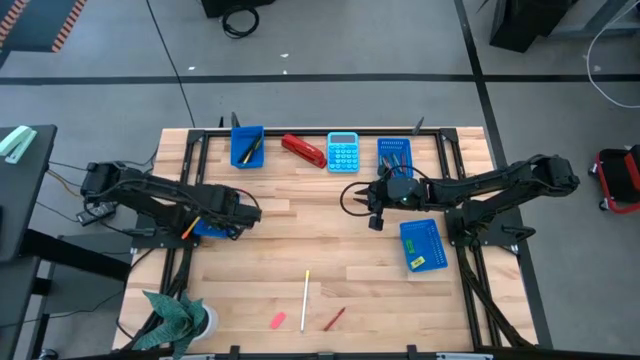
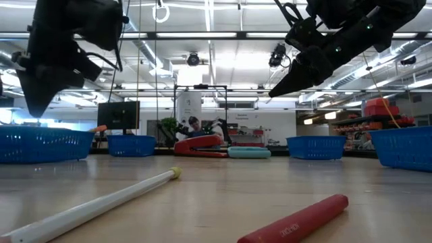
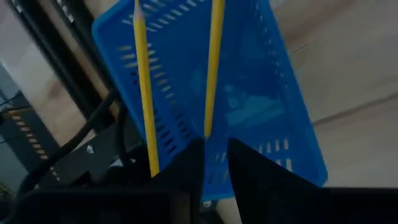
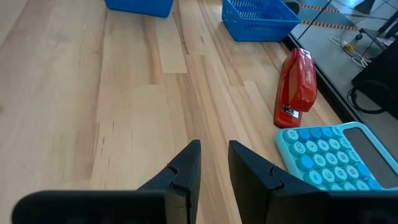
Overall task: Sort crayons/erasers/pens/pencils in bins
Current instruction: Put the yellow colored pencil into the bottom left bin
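Observation:
My left gripper hangs over the blue bin at the table's left side, part open above a yellow pencil. A second yellow pencil lies in that bin, leaning on its wall. My right gripper hovers open above bare wood near the table's middle, with nothing between its fingers. On the near part of the table lie a white pencil, a red crayon and a pink eraser. My left gripper has its two fingers apart above one end of the yellow pencil, pointing steeply down. The pencil is free of the fingers. Whether its far end rests in the bin I cannot tell.
At the far edge stand a bin with sticks in it, a red stapler, a light-blue calculator and a bin with dark pens. The bin on the right holds yellow and green erasers. A green plant sits at the near left corner.

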Controlling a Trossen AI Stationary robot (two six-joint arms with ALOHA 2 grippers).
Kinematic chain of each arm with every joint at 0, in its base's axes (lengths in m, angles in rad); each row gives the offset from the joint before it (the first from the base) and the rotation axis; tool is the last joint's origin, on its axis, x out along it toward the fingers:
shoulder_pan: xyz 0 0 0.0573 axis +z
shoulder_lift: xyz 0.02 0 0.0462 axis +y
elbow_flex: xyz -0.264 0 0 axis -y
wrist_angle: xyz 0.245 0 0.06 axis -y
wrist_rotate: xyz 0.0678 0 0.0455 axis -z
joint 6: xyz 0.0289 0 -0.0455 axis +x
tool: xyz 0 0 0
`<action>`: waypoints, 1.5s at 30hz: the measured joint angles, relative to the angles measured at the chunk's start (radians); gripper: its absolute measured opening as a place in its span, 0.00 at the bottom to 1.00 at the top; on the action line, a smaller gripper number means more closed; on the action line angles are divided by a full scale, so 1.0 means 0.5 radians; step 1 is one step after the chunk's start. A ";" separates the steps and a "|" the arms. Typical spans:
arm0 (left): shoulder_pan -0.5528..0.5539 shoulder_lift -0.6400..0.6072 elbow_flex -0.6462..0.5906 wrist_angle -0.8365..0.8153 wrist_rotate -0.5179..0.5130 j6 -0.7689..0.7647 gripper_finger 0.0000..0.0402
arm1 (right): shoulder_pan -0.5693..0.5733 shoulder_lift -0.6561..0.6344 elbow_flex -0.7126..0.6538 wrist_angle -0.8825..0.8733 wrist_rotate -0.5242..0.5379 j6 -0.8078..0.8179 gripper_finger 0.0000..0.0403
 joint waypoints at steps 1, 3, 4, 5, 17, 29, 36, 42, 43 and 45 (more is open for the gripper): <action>0.024 0.000 -0.008 0.004 0.010 0.022 0.20 | 0.000 0.000 0.000 -0.001 0.000 -0.007 0.22; 0.066 0.000 -0.015 -0.048 0.022 0.040 0.21 | 0.000 0.000 0.000 0.000 0.000 -0.011 0.22; 0.083 0.000 -0.015 -0.075 0.010 0.041 0.21 | 0.000 0.000 0.000 0.000 0.000 -0.011 0.22; 0.097 0.000 -0.015 -0.110 -0.009 0.042 0.22 | 0.000 0.000 0.000 0.000 0.000 -0.011 0.22; 0.224 0.004 -0.015 -0.121 -0.258 0.255 0.44 | -0.002 0.000 0.000 0.004 -0.001 -0.059 0.22; 0.526 0.004 -0.055 0.001 -0.324 0.557 0.55 | -0.002 0.000 0.000 0.001 0.000 -0.059 0.22; 0.571 0.004 -0.235 0.206 -0.303 0.652 0.53 | -0.002 0.000 0.000 -0.005 0.000 -0.059 0.22; 0.570 0.004 -0.238 0.262 -0.303 0.657 0.52 | -0.002 0.001 0.000 -0.005 0.000 -0.066 0.22; 0.570 0.004 -0.238 0.272 -0.303 0.659 0.51 | -0.002 0.000 0.000 -0.005 0.000 -0.072 0.22; 0.570 0.004 -0.238 0.315 -0.303 0.690 0.51 | -0.002 0.000 0.000 -0.005 0.000 -0.072 0.22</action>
